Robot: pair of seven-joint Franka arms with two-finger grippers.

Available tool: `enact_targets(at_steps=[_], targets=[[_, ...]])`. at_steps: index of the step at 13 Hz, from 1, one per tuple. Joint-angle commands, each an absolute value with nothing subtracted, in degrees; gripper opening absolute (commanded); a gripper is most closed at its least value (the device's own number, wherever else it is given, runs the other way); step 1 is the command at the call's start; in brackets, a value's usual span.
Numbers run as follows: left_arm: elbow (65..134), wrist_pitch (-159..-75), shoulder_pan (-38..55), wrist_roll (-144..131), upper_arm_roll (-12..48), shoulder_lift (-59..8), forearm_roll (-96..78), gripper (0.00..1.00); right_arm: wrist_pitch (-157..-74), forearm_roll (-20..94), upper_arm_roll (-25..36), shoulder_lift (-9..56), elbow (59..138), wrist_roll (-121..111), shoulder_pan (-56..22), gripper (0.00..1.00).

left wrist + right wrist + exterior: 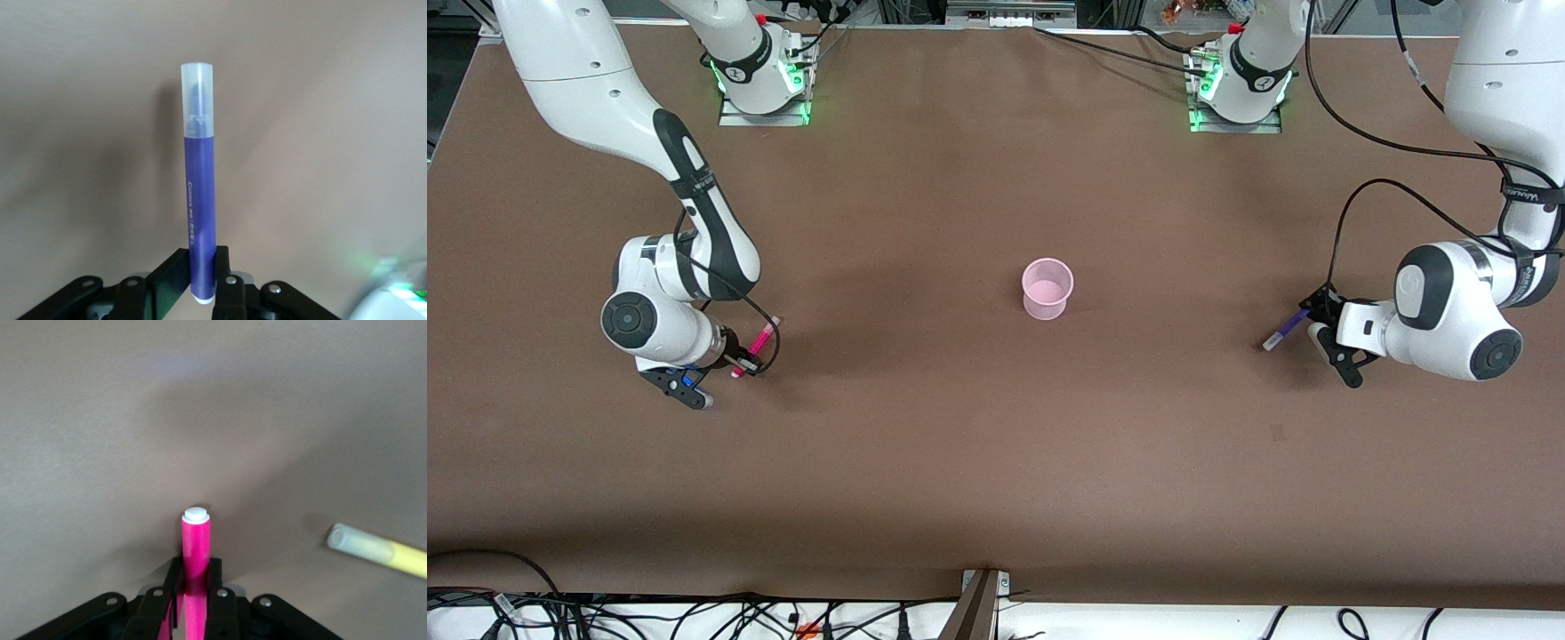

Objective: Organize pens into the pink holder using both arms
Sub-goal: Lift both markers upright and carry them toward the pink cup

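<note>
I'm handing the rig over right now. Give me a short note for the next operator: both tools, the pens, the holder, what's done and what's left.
Left tool: shut on the purple pen, at the left arm's end of the table.
Right tool: shut on the magenta pen, at the right arm's end.
Pink holder: upright mid-table, nothing visible inside.
Yellow pen: lying on the table near the right tool, seen only in the right wrist view. No green pen is in view.
Done: two pens gripped.
Left: drop both in the holder, then fetch the yellow and find the green.
</note>
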State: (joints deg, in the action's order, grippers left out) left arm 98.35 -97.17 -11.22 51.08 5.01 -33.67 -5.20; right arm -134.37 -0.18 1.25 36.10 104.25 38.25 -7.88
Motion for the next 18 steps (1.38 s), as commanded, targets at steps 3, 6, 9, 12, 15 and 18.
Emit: enact_targets(at_steps=[3,6,9,12,15,18], targets=[[97.3,-81.7,-10.5,26.2,8.6,-33.0,-20.4,0.00,-130.9,-0.1,-5.5,30.6,102.6,55.3,-11.1,0.00],[97.7,-79.7,-10.4,4.6,15.9,-32.9,-29.4,0.00,-130.9,0.0,-5.5,30.8,97.1,62.5,-15.7,0.00],[98.2,-82.3,-8.2,-16.5,20.2,-34.4,-40.3,0.00,-127.6,-0.5,-5.4,31.3,89.0,69.2,-20.1,0.00],[98.2,-88.1,-2.8,-28.6,20.1,-35.3,-50.2,0.00,-120.8,-1.4,-5.4,31.6,81.0,69.5,-22.9,0.00],[97.8,-93.8,0.1,-34.4,20.2,-36.5,-56.7,0.00,-117.4,-6.0,-5.0,31.4,79.6,71.6,-26.5,0.00],[98.1,-96.1,2.1,-34.5,20.1,-38.6,-61.0,0.00,-117.2,-16.4,-5.0,31.8,79.6,79.1,-31.2,0.00]])
